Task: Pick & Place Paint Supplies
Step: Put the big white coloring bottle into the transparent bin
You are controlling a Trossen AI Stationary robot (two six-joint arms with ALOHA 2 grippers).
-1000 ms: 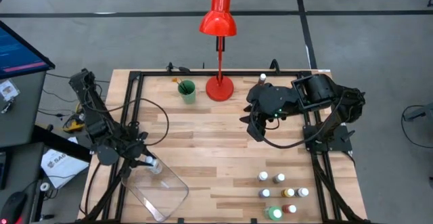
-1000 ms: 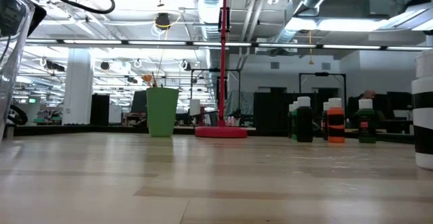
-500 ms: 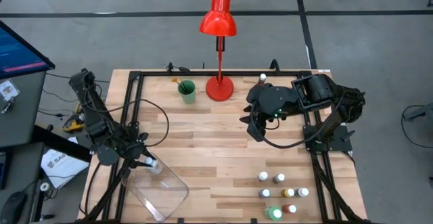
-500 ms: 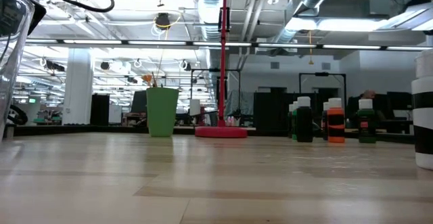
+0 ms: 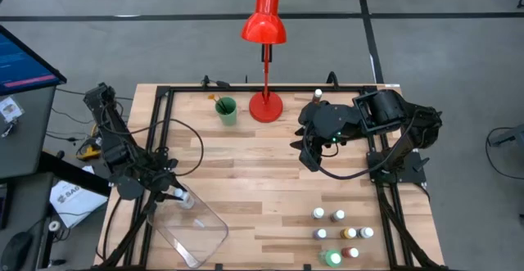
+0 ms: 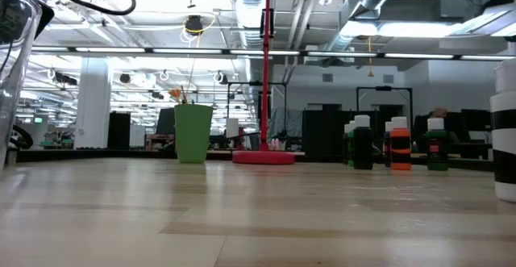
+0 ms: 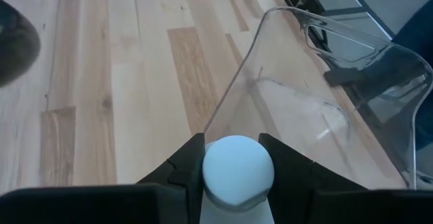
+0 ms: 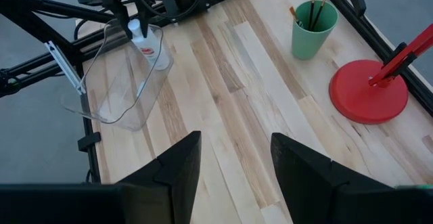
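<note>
The left gripper [image 5: 174,193], near the desk's [image 5: 246,173] front-left corner, has its fingers clenched on a white-capped paint bottle [image 7: 237,172], holding it at the rim of the clear plastic tray [image 5: 192,230] that lies in that corner. The right gripper [image 8: 230,158] hangs above the middle of the desk toward its right edge, its fingers released and holding nothing. Most of the other paint bottles [image 5: 340,234] stand clustered in the front-right corner, while a green cup [image 5: 226,110] with brushes [image 8: 315,1] and a red lamp [image 5: 264,25] stand along the back edge.

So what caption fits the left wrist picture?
Left hand grips a white-capped paint bottle at the clear plastic tray's rim.
</note>
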